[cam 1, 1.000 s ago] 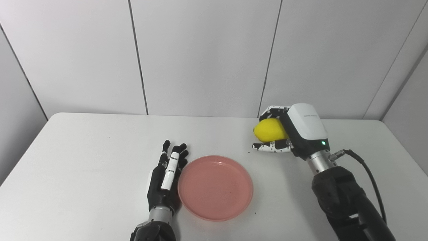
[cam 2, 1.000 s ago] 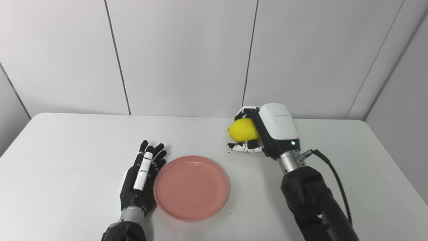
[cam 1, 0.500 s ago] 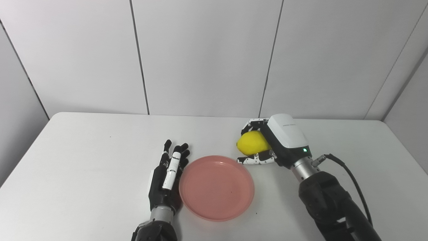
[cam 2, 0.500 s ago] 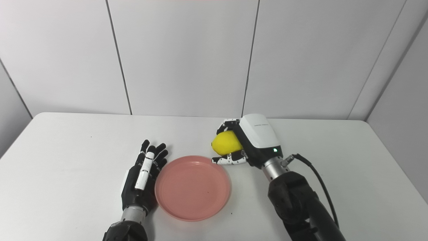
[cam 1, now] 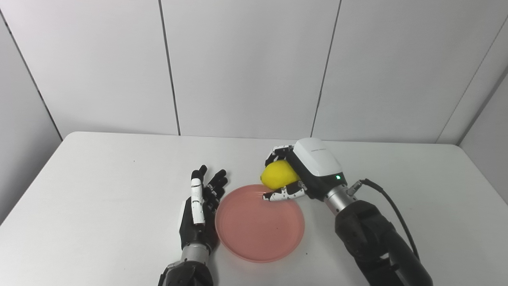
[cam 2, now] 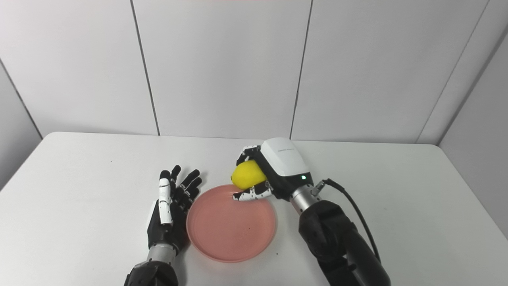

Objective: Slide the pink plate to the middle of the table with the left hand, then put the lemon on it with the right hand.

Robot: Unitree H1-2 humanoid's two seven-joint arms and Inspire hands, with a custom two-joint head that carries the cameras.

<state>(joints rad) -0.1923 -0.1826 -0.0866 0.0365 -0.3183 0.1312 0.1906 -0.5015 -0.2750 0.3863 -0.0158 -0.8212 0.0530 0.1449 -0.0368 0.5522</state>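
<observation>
A: Item one, largest?
B: White table [cam 1: 99,190], bounded by grey wall panels [cam 1: 246,63] at twelve o'clock.

A: Next?
B: Right arm [cam 1: 369,234], entering from five o'clock. Then the pink plate [cam 1: 260,234], lying flat near the table's middle, toward six o'clock.

A: The hands?
B: Left hand [cam 1: 198,214], on its side on the table at the plate's nine o'clock, just beside the rim, fingers spread, holding nothing. Right hand [cam 1: 295,174], fingers closed around the lemon [cam 1: 278,174].

A: Lemon's location?
B: In the right hand's grasp, over the plate's rim at about one o'clock; whether it clears the rim or touches it, I cannot tell.

A: Handling note for this step?
B: Judged advice: carry the lemon on toward seven o'clock until it hangs over the plate's centre, lower it close, and only then part the fingers. Released at the rim, it would likely roll off.
</observation>
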